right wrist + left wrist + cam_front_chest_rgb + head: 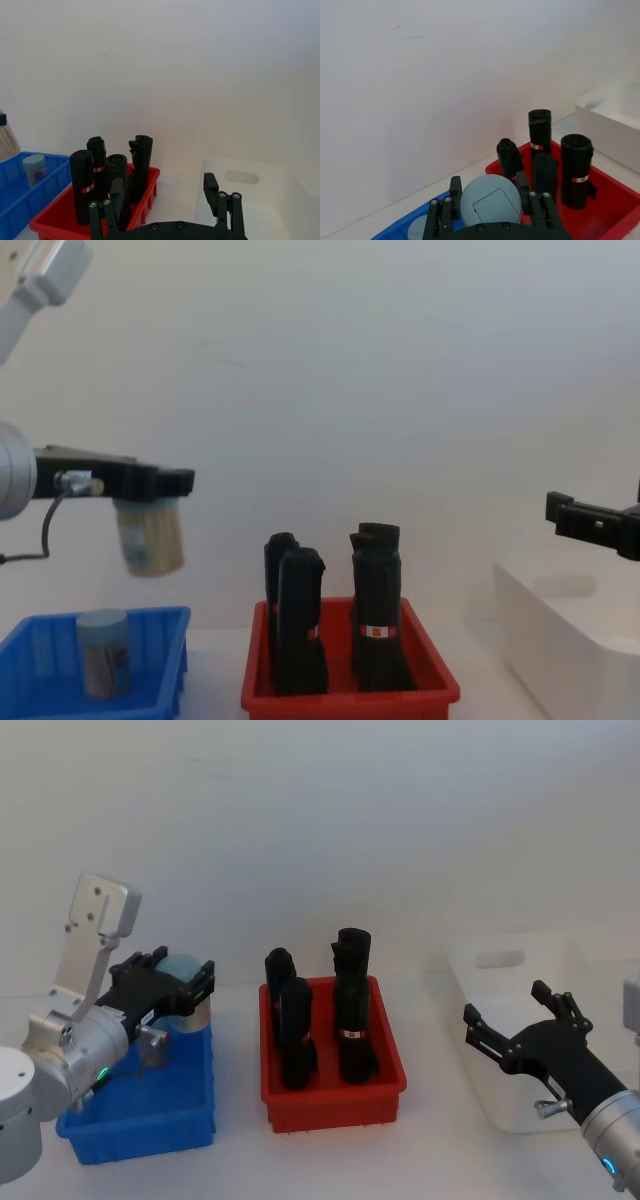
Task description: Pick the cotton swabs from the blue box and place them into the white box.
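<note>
Left gripper (178, 985): clamped on a swab jar (150, 536), held above blue box (135, 1128)
Right gripper (506, 1003): spread wide, hung above white box (470, 965)

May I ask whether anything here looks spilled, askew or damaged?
Nothing stands out. The left gripper holds one jar of cotton swabs above the blue box; a second jar stands upright inside it. The right gripper hangs by the white box.

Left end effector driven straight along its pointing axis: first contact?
Likely nothing before the back wall: the left end effector, shut on a cotton swabs jar, points across above the black rolls. Depth is unclear.
</note>
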You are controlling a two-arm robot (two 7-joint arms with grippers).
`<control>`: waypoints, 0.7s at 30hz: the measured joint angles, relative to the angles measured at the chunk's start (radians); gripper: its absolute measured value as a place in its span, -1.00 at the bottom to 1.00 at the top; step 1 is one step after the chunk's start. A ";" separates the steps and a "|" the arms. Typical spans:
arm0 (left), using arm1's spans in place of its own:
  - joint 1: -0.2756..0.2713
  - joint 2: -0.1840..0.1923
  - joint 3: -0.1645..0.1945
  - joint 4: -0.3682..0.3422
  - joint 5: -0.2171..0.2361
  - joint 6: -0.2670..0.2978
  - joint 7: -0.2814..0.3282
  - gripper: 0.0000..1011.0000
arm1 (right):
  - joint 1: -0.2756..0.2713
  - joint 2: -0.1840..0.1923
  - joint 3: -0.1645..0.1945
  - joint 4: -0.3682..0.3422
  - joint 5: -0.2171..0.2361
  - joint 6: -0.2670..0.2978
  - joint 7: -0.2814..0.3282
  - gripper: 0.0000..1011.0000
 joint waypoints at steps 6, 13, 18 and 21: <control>-0.013 0.005 0.001 -0.044 0.000 0.054 -0.062 0.32 | 0.000 0.000 0.000 0.000 0.000 0.000 0.000 0.98; -0.046 0.004 0.005 -0.084 -0.005 0.129 -0.153 0.32 | 0.000 0.000 0.000 0.000 0.000 0.000 0.000 0.98; -0.078 -0.004 0.012 -0.097 -0.009 0.176 -0.223 0.32 | 0.000 0.000 0.000 0.000 0.000 0.000 0.000 0.98; -0.098 -0.011 0.017 -0.100 -0.012 0.202 -0.260 0.32 | 0.000 0.000 0.000 0.000 0.000 0.000 0.000 0.98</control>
